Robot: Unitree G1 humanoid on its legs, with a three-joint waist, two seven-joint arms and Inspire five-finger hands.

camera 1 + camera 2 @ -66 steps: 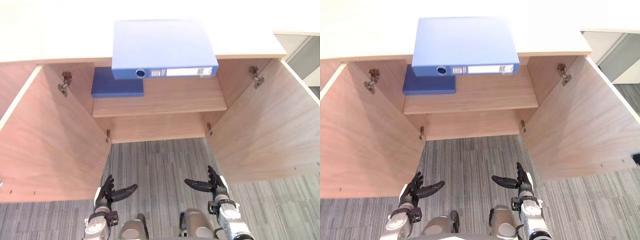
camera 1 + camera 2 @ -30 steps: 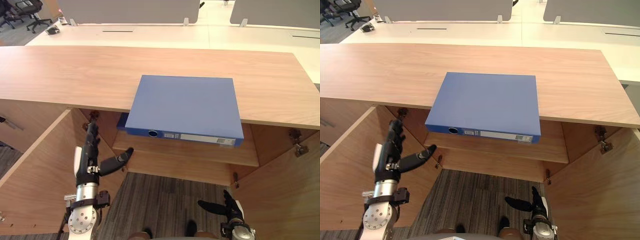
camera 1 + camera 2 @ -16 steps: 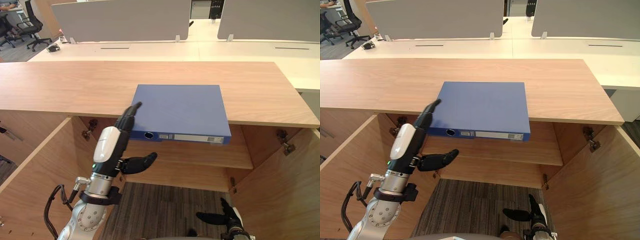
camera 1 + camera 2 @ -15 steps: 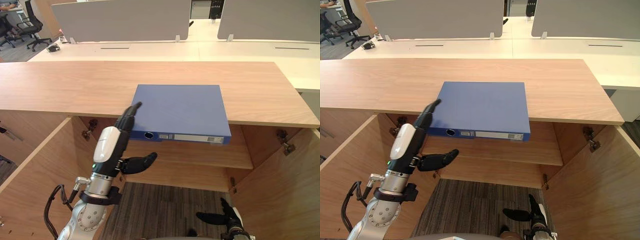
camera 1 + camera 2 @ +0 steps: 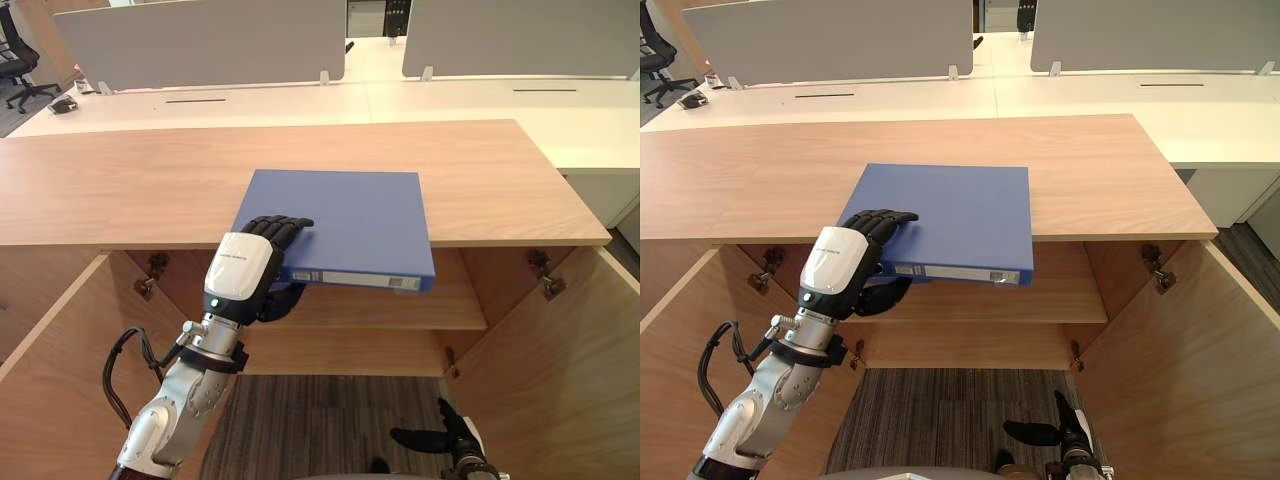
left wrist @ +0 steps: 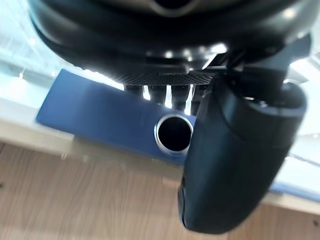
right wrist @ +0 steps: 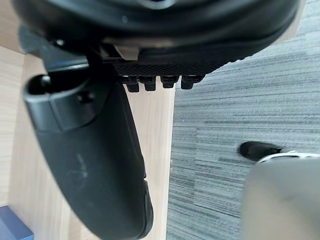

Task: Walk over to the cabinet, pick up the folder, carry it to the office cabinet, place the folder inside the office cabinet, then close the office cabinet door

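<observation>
Left hand point(image 5: 262, 262) clamps folder point(image 5: 350, 215) corner on cabinet point(image 5: 120, 190) top, fingers point(image 5: 278, 228) above, thumb beneath; right hand point(image 5: 445, 440) low, fingers straight, empty.

One folder point(image 5: 350, 215) on the cabinet point(image 5: 120, 190), two open doors point(image 5: 50, 380), one shelf point(image 5: 455, 310) inside the cabinet, two screens point(image 5: 200, 40) behind the cabinet, two hands point(image 5: 245, 275)

Both head eyes look down on the same cabinet point(image 5: 150, 190); wrist cameras sit very close.

Bright, even overhead light glares off the far white desks point(image 5: 300, 100), lies soft on the wooden surface point(image 5: 150, 190), and leaves the cabinet point(image 5: 500, 278) beneath shaded.
</observation>
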